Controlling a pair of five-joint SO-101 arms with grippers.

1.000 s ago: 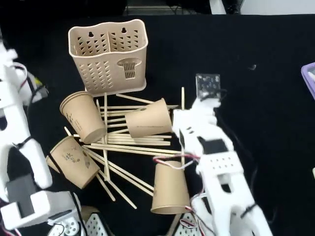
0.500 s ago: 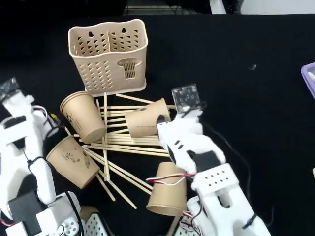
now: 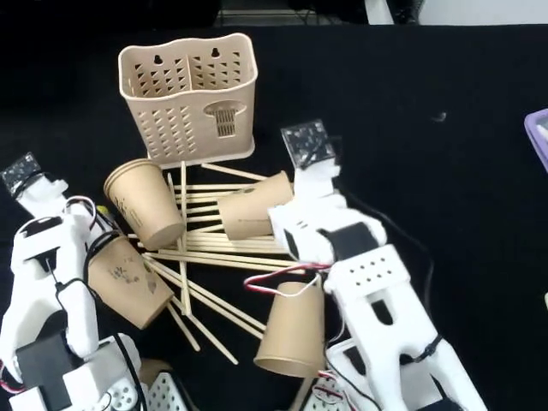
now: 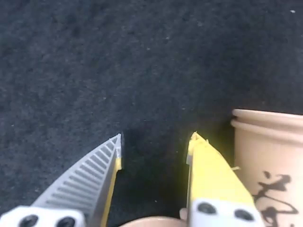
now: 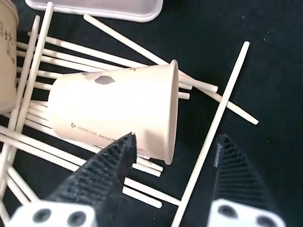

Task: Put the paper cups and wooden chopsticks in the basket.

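Black cloth covers the table [image 3: 445, 77]. Toward its far left corner stands a tan plastic basket with holes [image 3: 188, 94]. Just in front of the basket, four brown paper cups [image 3: 144, 203] and many thin wooden chopsticks [image 3: 223, 248] lie in a messy pile on the cloth, none of them in the basket. The right pincer [image 5: 175, 139] hangs over the middle cup [image 5: 113, 116], which lies on its side across the sticks; its two black fingers are spread apart and hold nothing. The left pincer [image 4: 154, 146] is low by the table's left edge, its fingers apart too, with one printed cup [image 4: 270, 156] just beside its yellow finger
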